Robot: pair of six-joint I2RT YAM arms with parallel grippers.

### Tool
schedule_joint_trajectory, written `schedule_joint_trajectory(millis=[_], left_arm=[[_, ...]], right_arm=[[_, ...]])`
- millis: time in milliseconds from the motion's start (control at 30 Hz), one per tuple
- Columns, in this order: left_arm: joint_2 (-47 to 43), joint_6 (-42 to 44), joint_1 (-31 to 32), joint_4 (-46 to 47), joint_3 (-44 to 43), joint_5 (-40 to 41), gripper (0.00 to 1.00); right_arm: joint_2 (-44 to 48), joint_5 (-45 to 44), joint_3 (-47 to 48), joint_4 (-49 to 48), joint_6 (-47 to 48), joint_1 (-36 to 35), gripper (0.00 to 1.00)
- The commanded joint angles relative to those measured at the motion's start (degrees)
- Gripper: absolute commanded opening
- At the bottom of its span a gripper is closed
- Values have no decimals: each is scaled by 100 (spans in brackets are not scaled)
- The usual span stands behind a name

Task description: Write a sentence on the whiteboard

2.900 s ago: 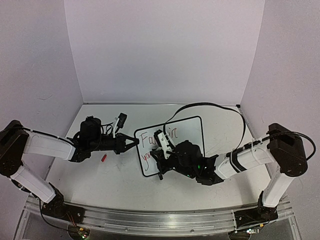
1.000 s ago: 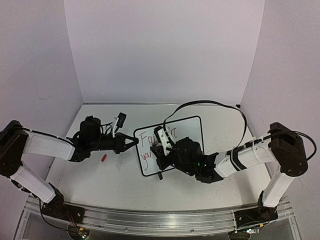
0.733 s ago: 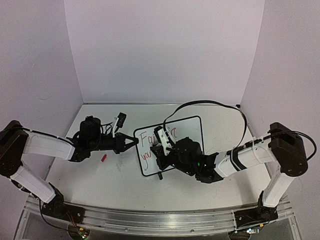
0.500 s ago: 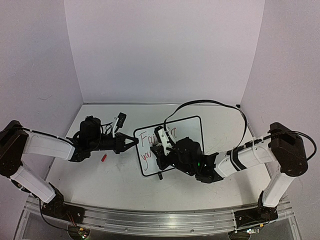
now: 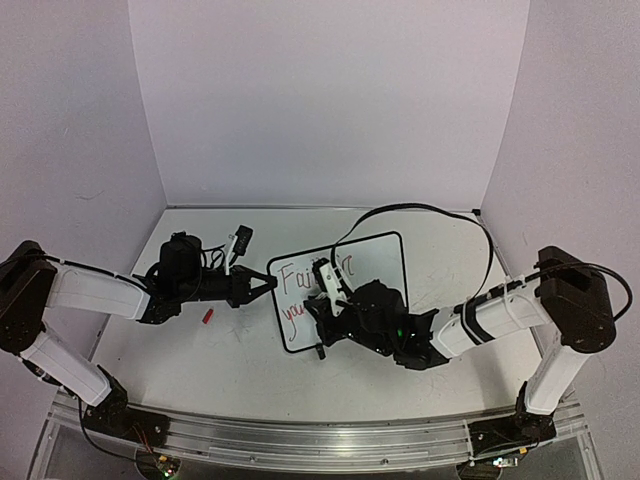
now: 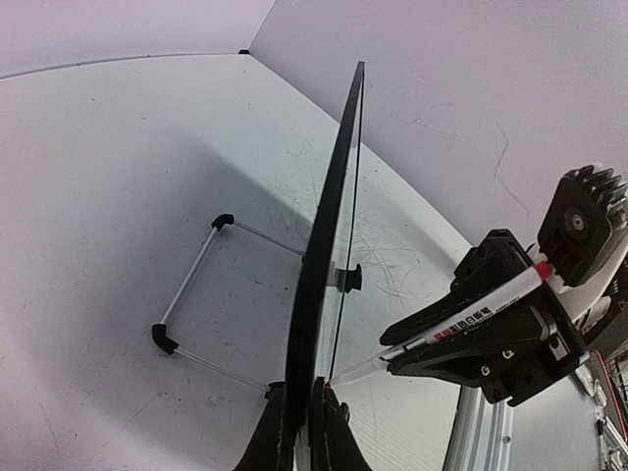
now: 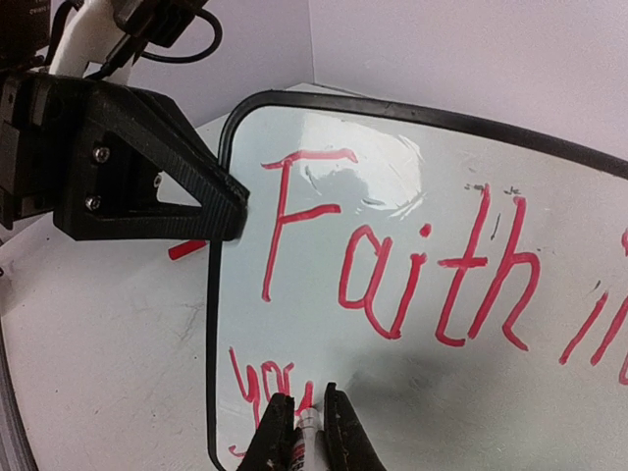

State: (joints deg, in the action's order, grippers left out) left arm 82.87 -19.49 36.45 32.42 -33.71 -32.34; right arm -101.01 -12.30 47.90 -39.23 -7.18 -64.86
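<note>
Two grips carry this moment. Your right gripper [image 7: 302, 420] is pinched narrow around the red marker [image 7: 305, 434], whose tip rests on the whiteboard [image 7: 589, 392] near its lower left corner. It sits just after the "you" [image 7: 263, 385] that starts a second line under "Faith in". Your left gripper [image 6: 306, 432] is clamped tight on the board's left edge, steadying it. The board stands propped on its wire stand [image 6: 186, 294] around the middle of the table [image 5: 200, 360], between the arms. Over the last second the right wrist has shifted only slightly along that lower line, and the left arm has not moved. That suggests letters are being formed slowly, and the sentence looks part-written. The small red piece [image 5: 208, 316] on the table near the left arm is likely the marker's cap.
</note>
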Motion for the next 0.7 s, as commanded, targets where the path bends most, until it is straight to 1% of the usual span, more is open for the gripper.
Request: schedule_joint_trajectory(millis=[0, 133, 233, 400, 667], left_arm=[[-157, 190, 5, 53, -30, 57, 0], [-166, 184, 4, 46, -21, 70, 0], [-163, 172, 1, 42, -12, 75, 0], [-156, 168, 1, 43, -26, 72, 0], [-182, 171, 4, 38, -5, 85, 0]], right_arm=[[143, -307, -138, 256, -64, 98, 0], [558, -272, -214, 216, 20, 104, 0], [800, 128, -302, -52, 141, 105, 0], [433, 257, -2, -141, 362, 111, 0], [324, 408, 86, -292, 402, 104, 0]])
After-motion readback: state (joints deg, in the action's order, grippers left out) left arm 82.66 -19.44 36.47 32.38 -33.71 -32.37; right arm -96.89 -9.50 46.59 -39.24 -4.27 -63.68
